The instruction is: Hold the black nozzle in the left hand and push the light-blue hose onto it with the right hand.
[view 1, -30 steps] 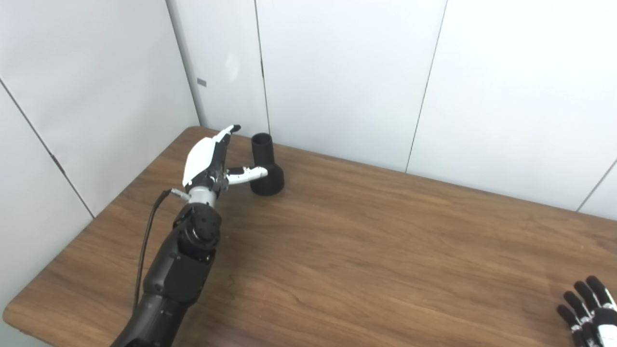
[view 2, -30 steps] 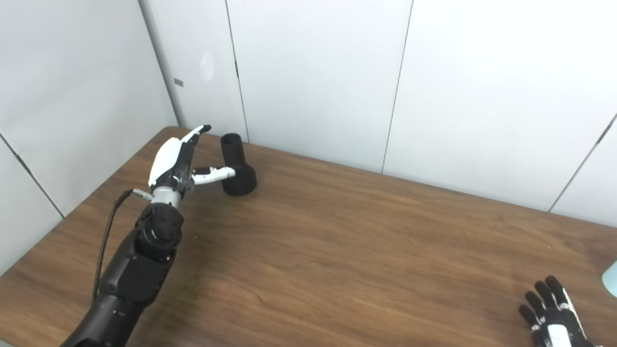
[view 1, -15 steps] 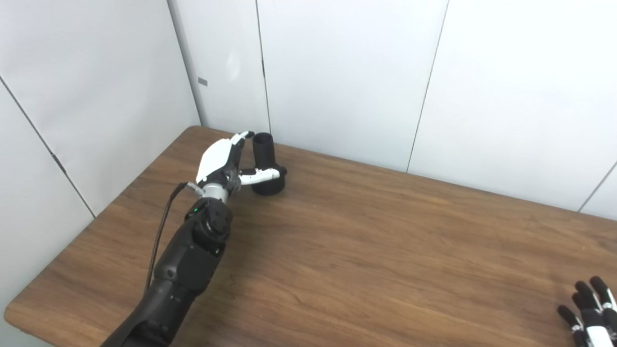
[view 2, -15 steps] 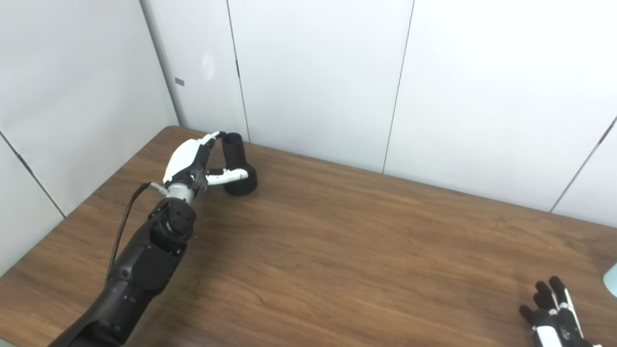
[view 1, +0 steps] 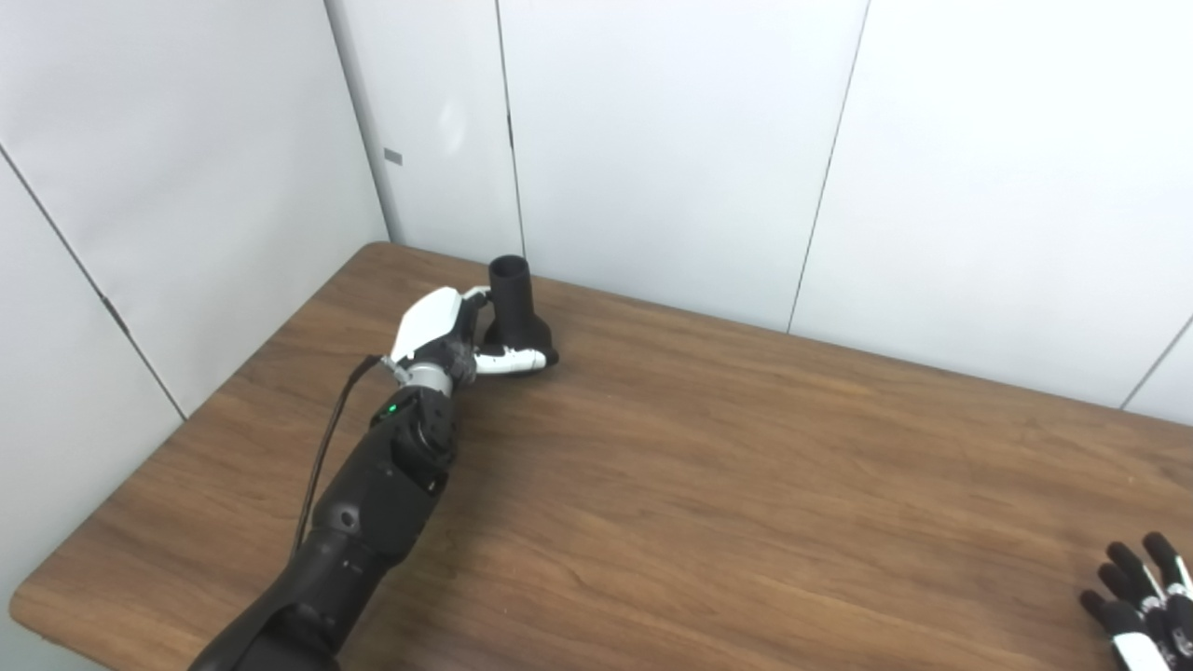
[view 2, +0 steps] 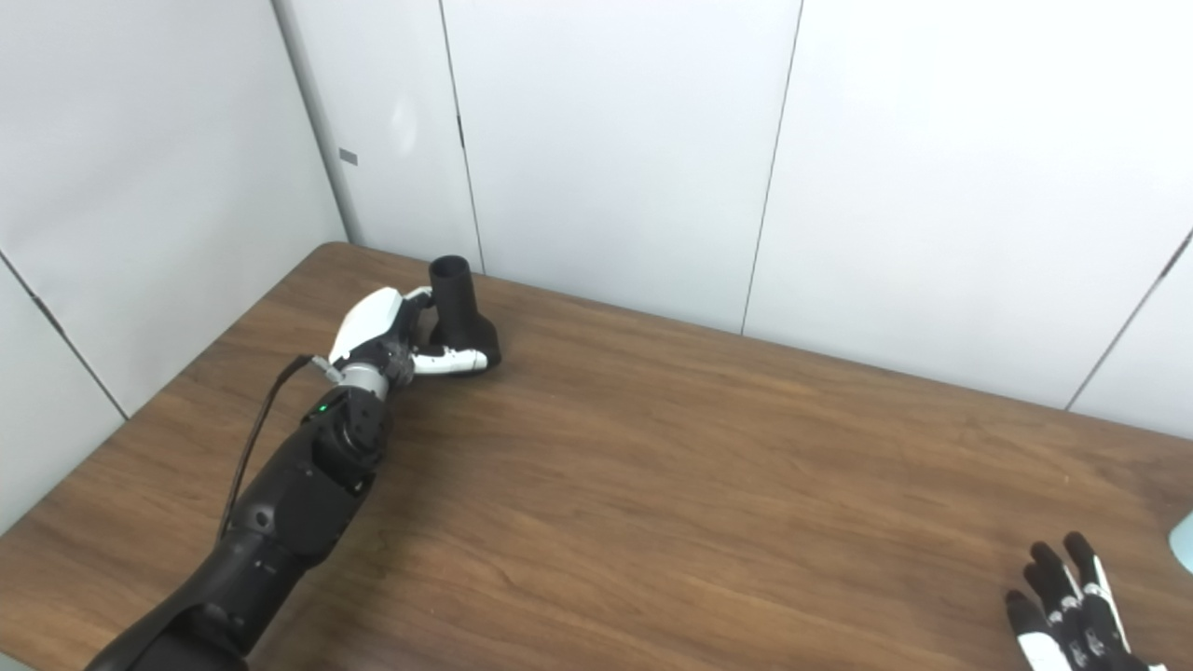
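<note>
- The black nozzle [view 1: 518, 317] stands upright on its wide base at the far left corner of the wooden table [view 1: 746, 485], narrow neck and open mouth pointing up, close to the white wall panels [view 1: 652, 140].
- My worry is a tip-over: the nozzle looks top-heavy on that flared base, and if I close from one side only, the push could topple it or slide it toward the wall.
- A second risk is a shallow grasp. If I pinch low on the flare, I judge the tapered surface could squirt out of the grip when I lift.
- Third, the light-blue hose [view 2: 1184, 540] shows only as a sliver at the right edge of the right eye view, well apart from the nozzle. I cannot see how it lies, so the later reach starts half blind.
- My left hand [view 1: 445, 331] is wrapped partway around the nozzle: the thumb lies across the front of the base and the fingers curl behind the neck. It appears to touch, but I cannot tell whether it is clamped firmly, and the nozzle sits on the table.
- My right hand [view 2: 1067, 606] rests near the lower right corner, fingers apart, holding nothing.
</note>
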